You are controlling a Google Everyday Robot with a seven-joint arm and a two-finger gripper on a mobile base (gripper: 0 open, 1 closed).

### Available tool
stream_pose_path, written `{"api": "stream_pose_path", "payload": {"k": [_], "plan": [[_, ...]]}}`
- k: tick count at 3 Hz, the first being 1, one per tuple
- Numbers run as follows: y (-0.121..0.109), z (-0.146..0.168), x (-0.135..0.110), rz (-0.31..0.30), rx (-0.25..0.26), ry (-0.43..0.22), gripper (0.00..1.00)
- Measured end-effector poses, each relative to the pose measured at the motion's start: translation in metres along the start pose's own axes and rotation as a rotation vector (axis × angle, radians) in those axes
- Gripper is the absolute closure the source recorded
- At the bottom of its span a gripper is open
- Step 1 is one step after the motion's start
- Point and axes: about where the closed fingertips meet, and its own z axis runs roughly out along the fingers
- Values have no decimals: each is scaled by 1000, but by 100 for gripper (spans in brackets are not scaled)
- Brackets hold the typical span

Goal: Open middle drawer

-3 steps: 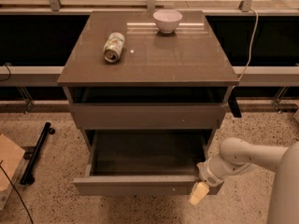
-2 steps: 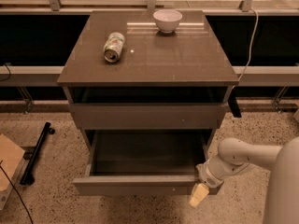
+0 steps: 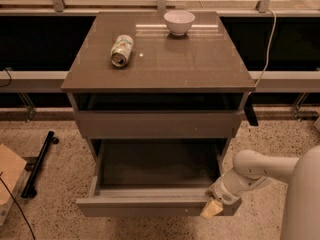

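Observation:
The middle drawer (image 3: 155, 206) stands pulled out towards me. Its plain grey-brown front panel is at the bottom of the view and its deep grey box interior (image 3: 157, 164) is open and empty. The uppermost drawer front (image 3: 157, 124) above it is closed. The lowest drawer is hidden under the open one. My gripper (image 3: 212, 208), with a cream-coloured tip, is at the right front corner of the open drawer, against the end of its front panel. My white arm (image 3: 260, 169) reaches in from the lower right.
On the cabinet top (image 3: 200, 64) lie a green can (image 3: 121, 50) on its side and a white bowl (image 3: 179, 21). A black bar (image 3: 40, 164) and a cardboard piece (image 3: 9, 171) lie on the speckled floor at the left. A cable (image 3: 267, 39) hangs at the right.

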Motion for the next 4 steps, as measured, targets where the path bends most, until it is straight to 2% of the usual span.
{"api": "stream_pose_path", "payload": {"k": [1,2,3,4], "plan": [[0,0,0,0,0,0,61],[20,6,16,16,-24,-20,86],[19,0,12,16,-24,-20,100],[19,0,12,16,-25,-20,85]]}}
